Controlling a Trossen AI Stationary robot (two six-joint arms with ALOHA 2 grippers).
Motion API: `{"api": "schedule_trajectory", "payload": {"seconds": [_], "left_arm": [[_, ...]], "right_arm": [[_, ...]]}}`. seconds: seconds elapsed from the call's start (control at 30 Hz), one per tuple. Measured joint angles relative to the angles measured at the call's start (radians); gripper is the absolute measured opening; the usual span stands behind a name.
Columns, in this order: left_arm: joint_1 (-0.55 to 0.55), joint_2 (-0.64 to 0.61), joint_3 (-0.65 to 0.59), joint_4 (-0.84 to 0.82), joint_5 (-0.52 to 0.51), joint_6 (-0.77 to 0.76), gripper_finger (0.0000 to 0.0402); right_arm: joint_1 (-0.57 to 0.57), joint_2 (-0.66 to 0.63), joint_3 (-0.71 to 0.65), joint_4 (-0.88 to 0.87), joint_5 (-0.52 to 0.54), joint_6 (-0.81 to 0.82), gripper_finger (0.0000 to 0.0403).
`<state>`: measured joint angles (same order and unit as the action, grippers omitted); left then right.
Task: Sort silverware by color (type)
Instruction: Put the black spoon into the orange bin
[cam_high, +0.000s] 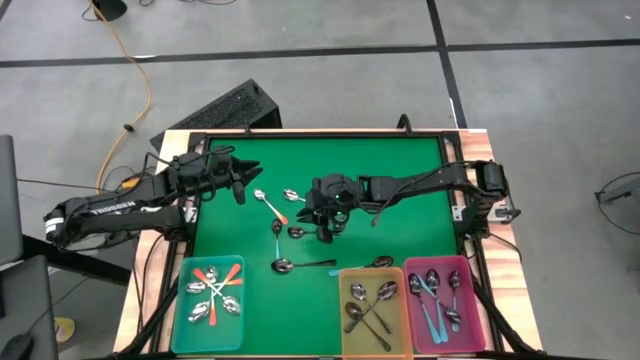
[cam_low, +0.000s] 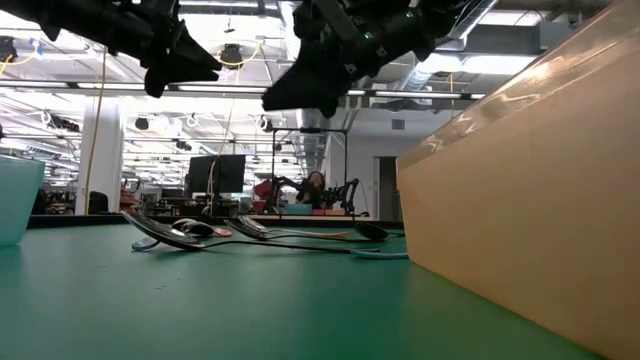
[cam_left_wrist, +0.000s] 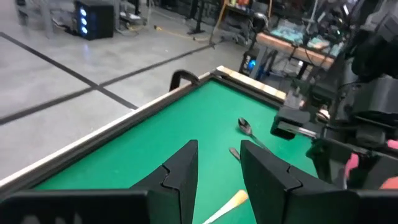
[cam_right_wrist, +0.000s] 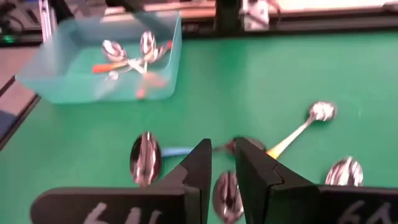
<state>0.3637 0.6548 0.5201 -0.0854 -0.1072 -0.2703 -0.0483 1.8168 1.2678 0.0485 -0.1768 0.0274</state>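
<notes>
Loose spoons (cam_high: 284, 222) lie on the green mat (cam_high: 400, 170) just above the yellow bin (cam_high: 373, 318), with sorted spoons already inside it, the teal bin (cam_high: 209, 302) to its left and the pink bin (cam_high: 443, 300) to its right. The right gripper (cam_high: 327, 228) hovers over the loose spoons up-left of the yellow bin, fingers narrowly parted and empty. The left gripper (cam_high: 244, 180) waits farther up-left, also narrowly parted and empty.

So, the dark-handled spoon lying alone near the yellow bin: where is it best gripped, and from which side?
Probably take the dark-handled spoon at mid-handle, from straight above, fingers set across the handle. It lies flat on the green mat, its thin straight handle free of other spoons; the round bowl gives poorer hold. The right gripper is nearer.
</notes>
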Motion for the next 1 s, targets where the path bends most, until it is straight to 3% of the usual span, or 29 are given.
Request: {"api": "schedule_trajectory", "payload": {"seconds": [0.33,0.67,1.0], "left_arm": [[0.0,0.0,0.0,0.032,-0.011,-0.032,0.0105],[0.0,0.0,0.0,0.042,-0.029,-0.033,0.0105],[0.005,-0.042,0.0,0.106,-0.001,0.041,0.0105]], "right_arm": [[-0.032,-0.001,0.0,0.049,-0.005,0.041,0.0083],[-0.032,-0.169,-0.002,-0.306,-0.002,-0.044,0.0083],[-0.033,-0.383,0.002,-0.473,-0.004,-0.126,0.0083]]}}
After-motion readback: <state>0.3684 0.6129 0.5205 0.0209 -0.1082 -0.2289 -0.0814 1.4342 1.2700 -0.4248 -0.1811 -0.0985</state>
